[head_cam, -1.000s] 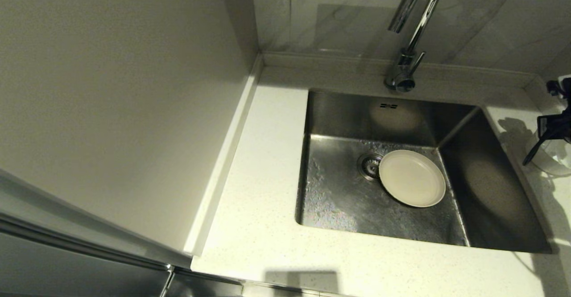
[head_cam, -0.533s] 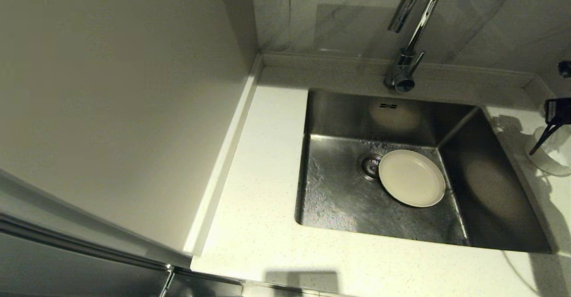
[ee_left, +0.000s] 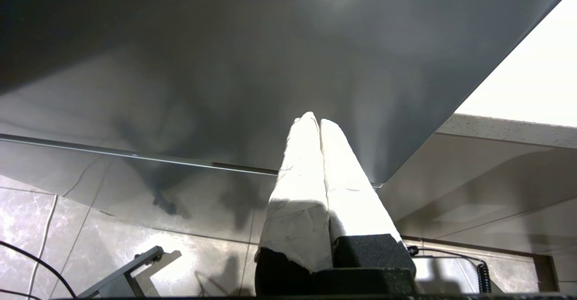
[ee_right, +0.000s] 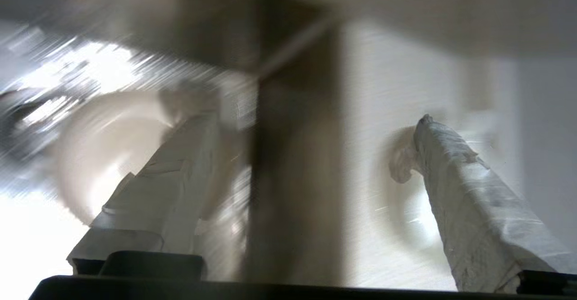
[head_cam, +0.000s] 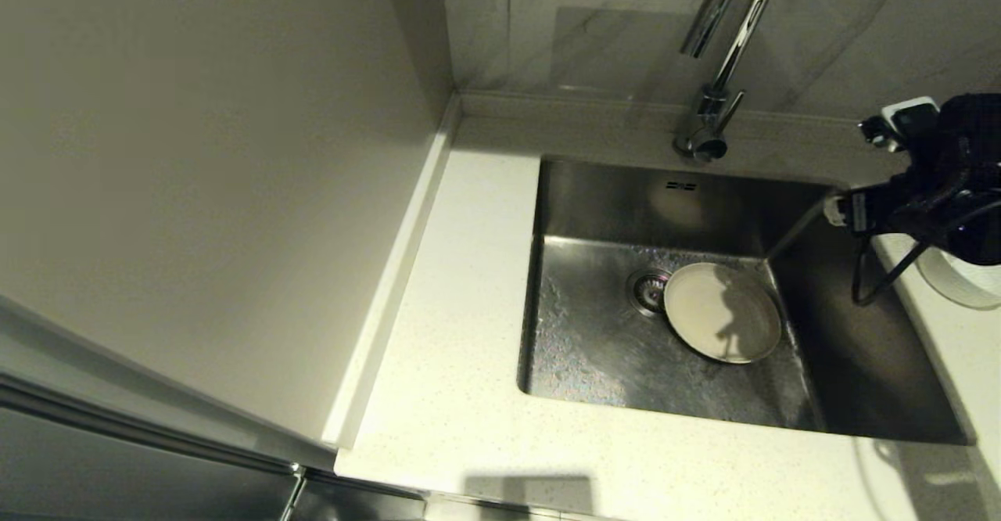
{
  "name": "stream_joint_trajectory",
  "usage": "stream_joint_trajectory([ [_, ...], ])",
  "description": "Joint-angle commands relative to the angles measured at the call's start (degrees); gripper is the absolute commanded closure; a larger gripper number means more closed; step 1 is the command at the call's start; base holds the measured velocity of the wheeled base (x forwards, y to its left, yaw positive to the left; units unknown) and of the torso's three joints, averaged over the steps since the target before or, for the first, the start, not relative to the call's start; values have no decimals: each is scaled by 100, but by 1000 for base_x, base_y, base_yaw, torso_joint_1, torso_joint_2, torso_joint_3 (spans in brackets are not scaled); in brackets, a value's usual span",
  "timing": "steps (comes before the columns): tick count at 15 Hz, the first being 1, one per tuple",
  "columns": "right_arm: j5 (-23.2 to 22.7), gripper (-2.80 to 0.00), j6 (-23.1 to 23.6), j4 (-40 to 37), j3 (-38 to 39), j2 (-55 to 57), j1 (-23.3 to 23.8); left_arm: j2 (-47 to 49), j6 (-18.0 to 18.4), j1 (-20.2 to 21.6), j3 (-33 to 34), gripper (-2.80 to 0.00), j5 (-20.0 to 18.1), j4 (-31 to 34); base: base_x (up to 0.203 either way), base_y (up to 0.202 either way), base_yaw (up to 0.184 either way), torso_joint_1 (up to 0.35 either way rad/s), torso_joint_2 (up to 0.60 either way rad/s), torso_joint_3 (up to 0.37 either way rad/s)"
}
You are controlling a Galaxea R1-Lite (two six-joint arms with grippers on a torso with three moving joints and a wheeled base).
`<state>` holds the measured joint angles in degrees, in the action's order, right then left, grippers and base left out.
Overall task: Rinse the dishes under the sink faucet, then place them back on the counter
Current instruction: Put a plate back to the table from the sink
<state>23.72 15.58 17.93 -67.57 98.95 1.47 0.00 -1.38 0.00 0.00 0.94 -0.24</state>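
Observation:
A round cream plate (head_cam: 721, 311) lies flat on the bottom of the steel sink (head_cam: 618, 204), just right of the drain. The chrome faucet (head_cam: 715, 59) rises behind the sink, its spout over the back wall. My right arm (head_cam: 938, 181) hangs over the sink's right rim, above the plate's level. In the right wrist view my right gripper (ee_right: 315, 117) is open wide with nothing between its fingers, and the plate (ee_right: 103, 151) shows blurred beyond one finger. A white bowl (head_cam: 966, 286) stands on the counter (head_cam: 469, 286) right of the sink, partly hidden by the arm.
My left gripper (ee_left: 315, 117) is shut and empty, parked low beside a grey cabinet front, out of the head view. A tall wall panel (head_cam: 235, 153) borders the counter on the left. A raised rim (head_cam: 563, 106) runs along the back wall.
My right arm has swung in from the right edge to over the sink's right rim. Its shadow now falls on the plate. The plate has not moved.

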Motion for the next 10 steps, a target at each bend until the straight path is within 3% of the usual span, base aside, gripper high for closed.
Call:
stream_joint_trajectory([
  [1,33,-280,3,-485,-5,23,-432,-18,-3,0,0,0,3,-2,0,0,0,0,0,0],
  [10,101,-280,-8,-700,148,742,-1107,-18,-3,0,0,0,3,-2,0,0,0,0,0,0],
])
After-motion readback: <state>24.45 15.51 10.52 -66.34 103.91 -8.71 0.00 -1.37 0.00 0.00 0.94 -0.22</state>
